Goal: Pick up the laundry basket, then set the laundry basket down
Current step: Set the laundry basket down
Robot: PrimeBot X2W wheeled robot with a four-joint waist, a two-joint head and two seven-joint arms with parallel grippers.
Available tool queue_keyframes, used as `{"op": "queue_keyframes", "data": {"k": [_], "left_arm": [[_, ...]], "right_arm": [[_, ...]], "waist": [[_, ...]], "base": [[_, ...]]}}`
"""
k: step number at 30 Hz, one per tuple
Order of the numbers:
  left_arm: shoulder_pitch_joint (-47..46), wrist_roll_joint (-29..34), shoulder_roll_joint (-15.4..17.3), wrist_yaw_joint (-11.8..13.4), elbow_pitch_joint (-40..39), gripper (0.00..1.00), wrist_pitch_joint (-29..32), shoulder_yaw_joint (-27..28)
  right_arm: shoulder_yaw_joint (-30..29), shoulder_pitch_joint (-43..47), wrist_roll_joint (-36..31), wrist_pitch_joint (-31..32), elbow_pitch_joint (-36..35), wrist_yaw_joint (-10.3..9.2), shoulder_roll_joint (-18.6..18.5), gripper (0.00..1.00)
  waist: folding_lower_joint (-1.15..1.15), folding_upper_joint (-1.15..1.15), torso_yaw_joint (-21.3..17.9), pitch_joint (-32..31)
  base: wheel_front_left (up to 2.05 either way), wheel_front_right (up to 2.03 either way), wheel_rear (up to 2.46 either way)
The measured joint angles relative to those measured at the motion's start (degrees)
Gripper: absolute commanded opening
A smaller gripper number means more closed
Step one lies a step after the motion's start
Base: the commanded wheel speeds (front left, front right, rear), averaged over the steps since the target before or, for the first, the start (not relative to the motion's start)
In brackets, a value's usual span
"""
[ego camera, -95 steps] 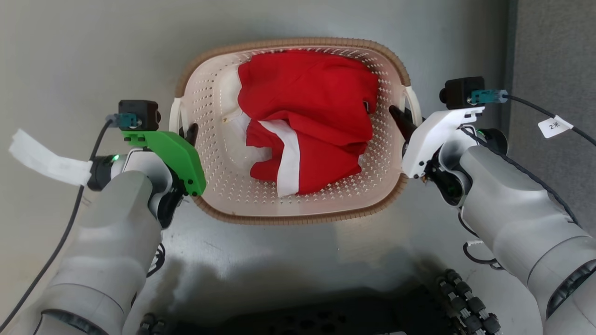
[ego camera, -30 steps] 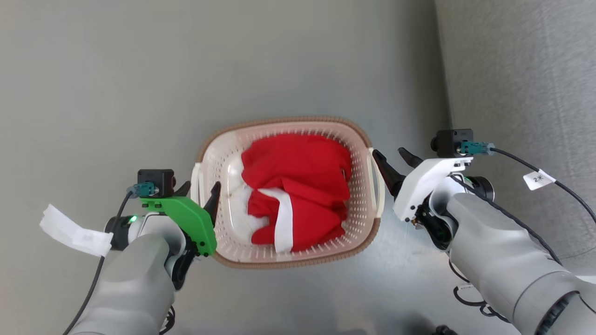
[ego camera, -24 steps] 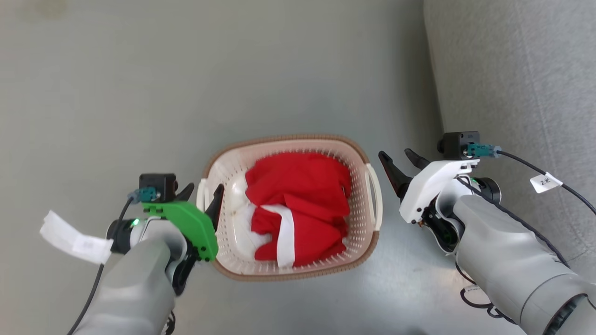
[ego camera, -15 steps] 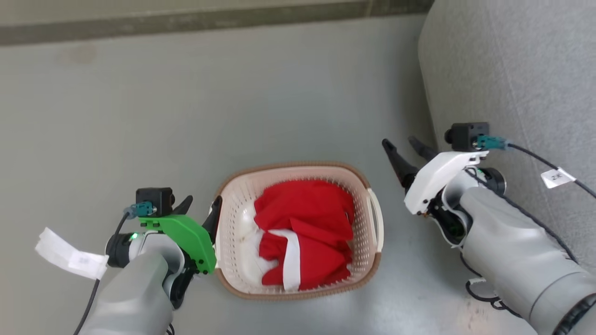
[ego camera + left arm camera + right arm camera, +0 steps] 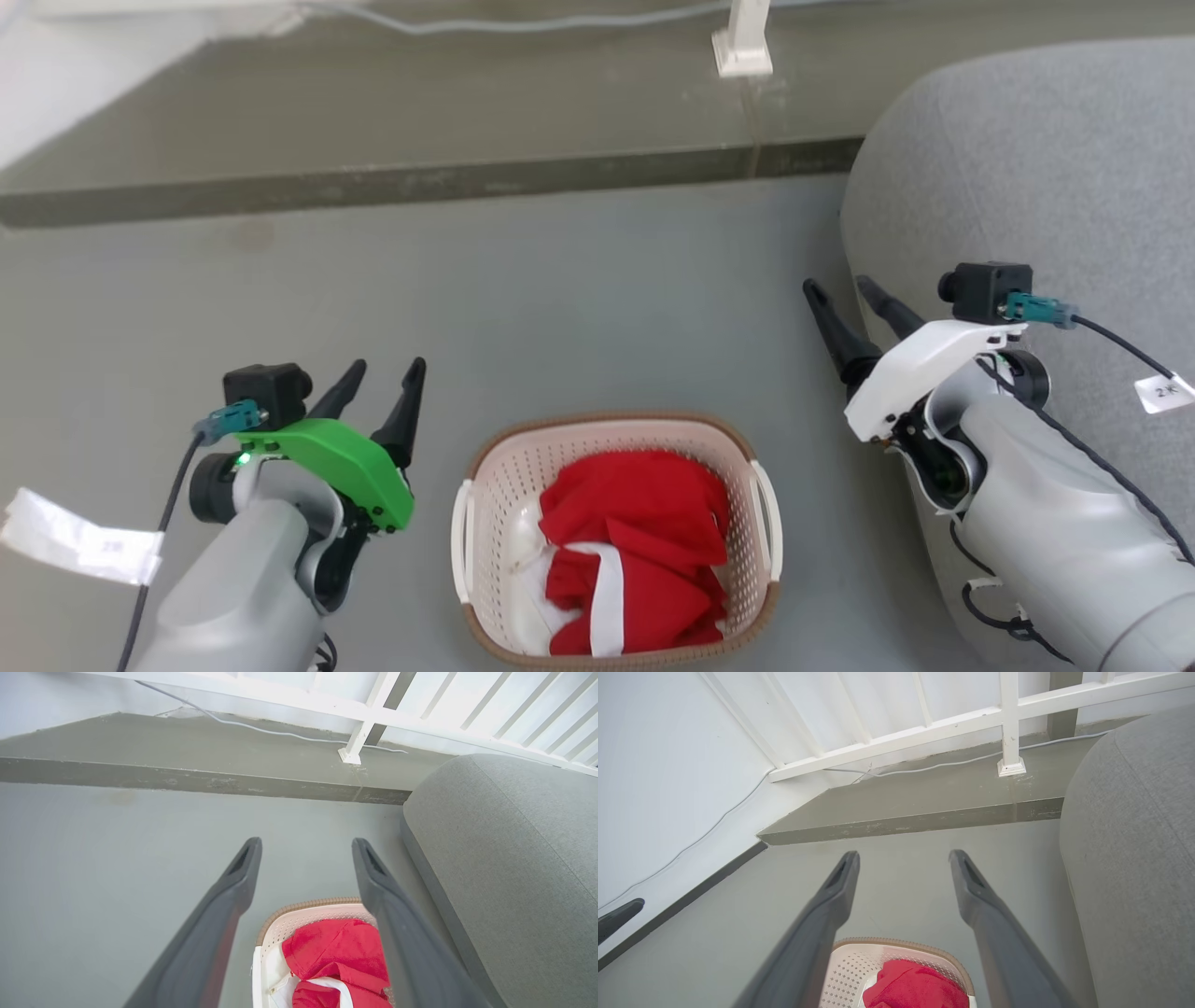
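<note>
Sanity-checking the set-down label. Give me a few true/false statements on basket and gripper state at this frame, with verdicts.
1. The laundry basket rests on the floor, touched by neither gripper. True.
2. The left gripper is shut on a basket handle. False: it is open and apart from the basket, off to its left.
3. The basket is empty. False: a red garment with a white band lies in it.
4. The right gripper is open, beside the grey upholstered seat. True.
</note>
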Motion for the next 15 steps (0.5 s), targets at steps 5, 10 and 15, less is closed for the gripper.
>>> {"op": "queue_keyframes", "data": {"k": [5,10,15], "left_arm": [[2.2,2.3,1.3,1.6,-5.1,1.00,0.0,4.1],[4.0,5.4,1.7,3.4,-10.8,1.00,0.0,8.5],[7.9,8.3,2.1,4.6,-15.3,1.00,0.0,11.3]], "right_arm": [[-4.4,1.5,-3.1,0.0,-5.6,-1.42,-1.2,1.00],[-9.0,2.8,-7.6,0.0,-12.0,-3.03,-1.6,1.00],[-12.4,7.0,-10.8,-0.2,-16.5,-4.22,-1.7,1.00]], "waist": [[0.00,0.00,0.5,-2.5],[0.00,0.00,0.7,-3.6],[0.00,0.00,0.6,-4.5]], "base": [[0.00,0.00,0.00],[0.00,0.00,0.00],[0.00,0.00,0.00]]}}
